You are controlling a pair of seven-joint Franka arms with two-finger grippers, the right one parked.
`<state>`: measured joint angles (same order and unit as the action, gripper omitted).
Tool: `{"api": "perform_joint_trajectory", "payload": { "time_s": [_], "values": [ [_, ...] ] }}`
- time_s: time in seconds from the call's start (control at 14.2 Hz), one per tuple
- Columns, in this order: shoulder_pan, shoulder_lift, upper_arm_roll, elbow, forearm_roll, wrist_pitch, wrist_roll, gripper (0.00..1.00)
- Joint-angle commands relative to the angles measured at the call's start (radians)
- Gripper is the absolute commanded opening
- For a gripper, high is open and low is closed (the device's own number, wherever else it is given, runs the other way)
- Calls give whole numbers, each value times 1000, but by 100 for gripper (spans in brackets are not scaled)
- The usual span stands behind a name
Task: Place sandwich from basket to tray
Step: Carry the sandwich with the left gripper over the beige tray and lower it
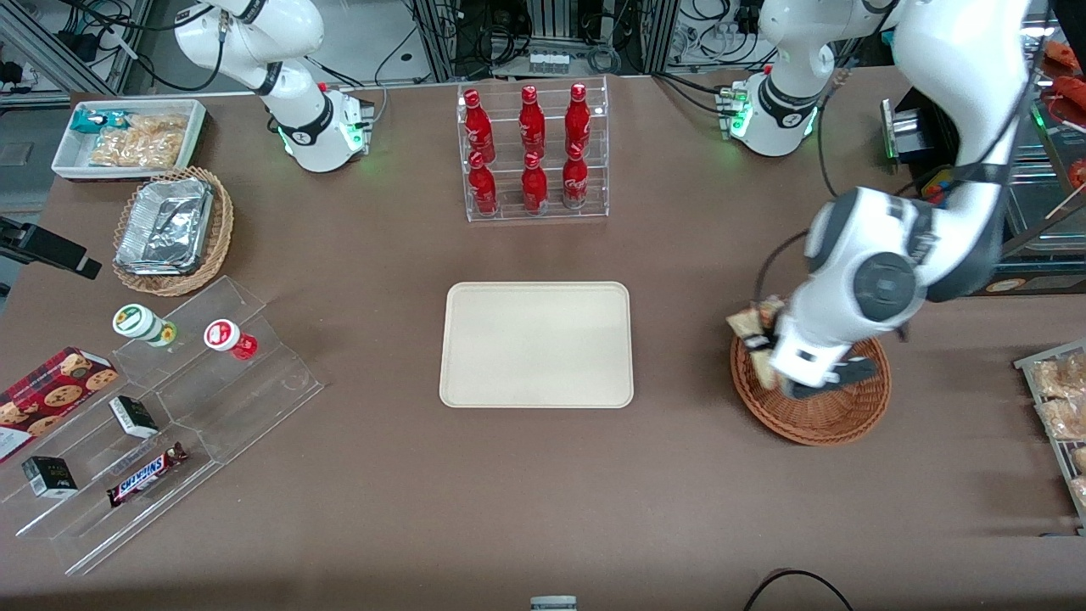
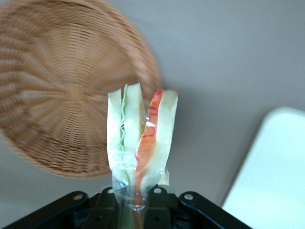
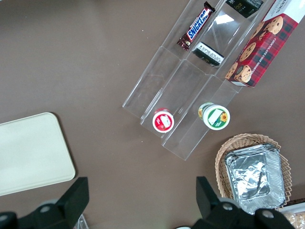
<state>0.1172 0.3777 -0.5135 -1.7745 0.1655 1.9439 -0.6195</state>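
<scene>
My left gripper [image 1: 758, 339] hangs above the rim of the reddish-brown wicker basket [image 1: 827, 416], on the edge nearest the tray. It is shut on the sandwich [image 2: 140, 138], a wedge of pale bread in clear wrap with green and red filling; the sandwich also shows in the front view [image 1: 751, 324], lifted clear of the basket. In the left wrist view the gripper [image 2: 136, 202] pinches the wrap's end, with the basket [image 2: 62, 95] empty below. The cream-beige tray [image 1: 536, 344] lies at the table's middle and shows in the left wrist view [image 2: 271, 176].
A clear rack of red bottles [image 1: 533, 153] stands farther from the front camera than the tray. Toward the parked arm's end are a tan basket with foil containers [image 1: 170, 229], a white snack bin [image 1: 127, 136] and clear display steps [image 1: 161, 416]. A tray of snacks [image 1: 1060, 407] sits at the working arm's end.
</scene>
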Motion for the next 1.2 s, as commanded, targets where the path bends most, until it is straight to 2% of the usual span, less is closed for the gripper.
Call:
{"api": "perform_joint_trajectory", "payload": {
  "time_s": [0.0,0.21,0.49,0.64,0.85,1.06,1.13],
  "values": [
    [-103,68,-51,16,32,50,110,9],
    [-244,168,-50,87,28,99,78,10],
    [-404,363,-34,310,46,113,-109,10],
    [-454,414,-17,365,81,121,-175,11],
    [-507,492,-4,424,97,145,-201,15],
    [-534,513,27,429,101,185,-259,27],
    [-534,517,27,437,101,185,-267,51]
  ]
}}
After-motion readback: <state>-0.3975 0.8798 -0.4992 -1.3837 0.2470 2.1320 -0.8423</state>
